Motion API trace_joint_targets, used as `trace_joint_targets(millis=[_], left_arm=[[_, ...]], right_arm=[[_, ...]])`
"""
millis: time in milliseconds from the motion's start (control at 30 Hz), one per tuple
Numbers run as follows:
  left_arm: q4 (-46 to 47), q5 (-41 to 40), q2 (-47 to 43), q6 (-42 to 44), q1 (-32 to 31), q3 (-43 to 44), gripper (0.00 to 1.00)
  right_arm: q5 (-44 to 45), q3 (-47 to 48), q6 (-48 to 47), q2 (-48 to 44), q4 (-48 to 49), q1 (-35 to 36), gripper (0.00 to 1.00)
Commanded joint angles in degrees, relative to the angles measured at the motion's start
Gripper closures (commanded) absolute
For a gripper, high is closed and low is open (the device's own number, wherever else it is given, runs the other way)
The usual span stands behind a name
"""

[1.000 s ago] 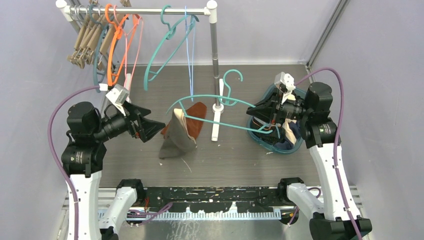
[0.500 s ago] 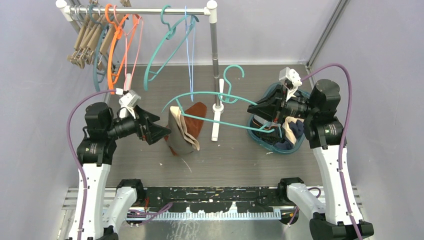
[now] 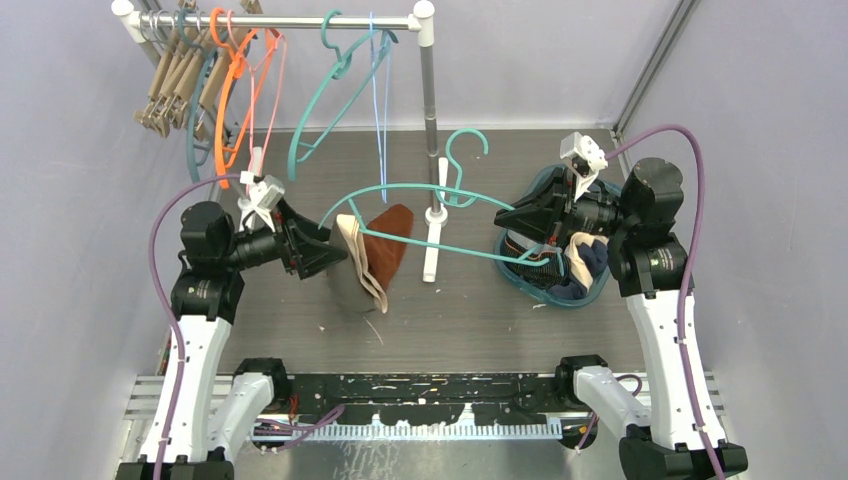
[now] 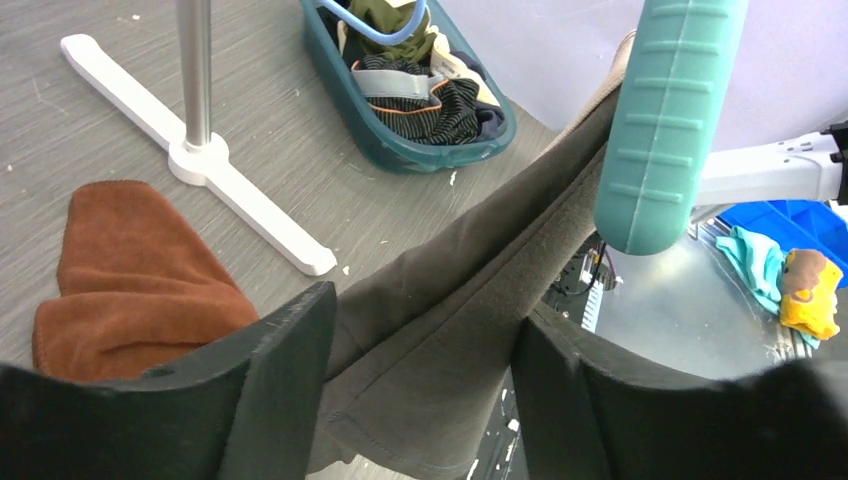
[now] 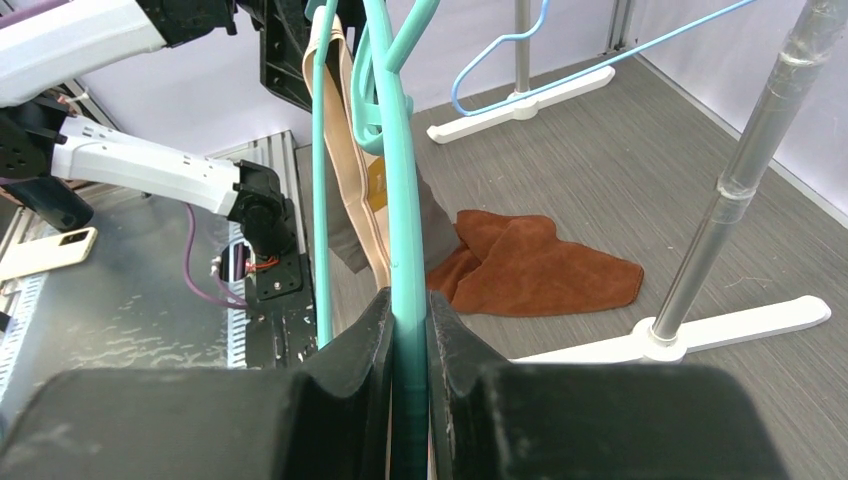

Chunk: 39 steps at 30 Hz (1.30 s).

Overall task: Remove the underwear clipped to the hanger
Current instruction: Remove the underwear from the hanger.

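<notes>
While the right gripper (image 3: 503, 212) holds the teal hanger (image 3: 420, 188) above the table, its jaws are pressed together on one thin bar of it; the hanger lies almost flat in the air, with its hook pointing to the back. The underwear (image 3: 347, 283), grey-brown with a cream waistband (image 3: 362, 262), hangs down from the left end of the hanger; in the left wrist view the cloth runs up to a thick ribbed teal part of the hanger. The left gripper (image 4: 425, 305) is at this cloth; its jaws are spread, one on each side, and the cloth passes between them; I cannot tell if they press it. A rust-brown cloth (image 3: 392, 235) lies on the table just behind the underwear, near the white foot of the rack pole (image 3: 428, 100). A teal basket (image 4: 420, 160) with other clothes stands under the right arm.
</notes>
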Motion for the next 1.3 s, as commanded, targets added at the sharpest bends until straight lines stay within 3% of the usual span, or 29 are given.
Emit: trace_joint_targets(millis=[0,300,467,667,1267], left_arm=[[9.27,3.73,-0.48,-5.30,-0.41,-1.14,0.41],[11.38,4.69,-0.69,-7.81,-0.45,-2.09,0.79],[9.78,5.49,-1.48,-6.05,-0.43,-1.87,0.87],[1.03,5.36,-2.39,0.68,-0.02,0.89,0.98],[-10.59,-0.63,-3.39,7.38,2.32,5.65,1.00]], right_arm=[[-1.29,0.75,1.67,-0.05,4.22,-0.20,0.99],[-0.81,-0.50,1.33,0.06,4.87,-0.32,0.99],[0.01,-1.01,-0.32,-0.13,3.96,-0.58,0.99],[1.82,-1.45,-4.22,-0.92,0.59,-1.25,0.99],[6.24,-0.37,-11.32,-2.06,-5.71,-1.94,0.99]])
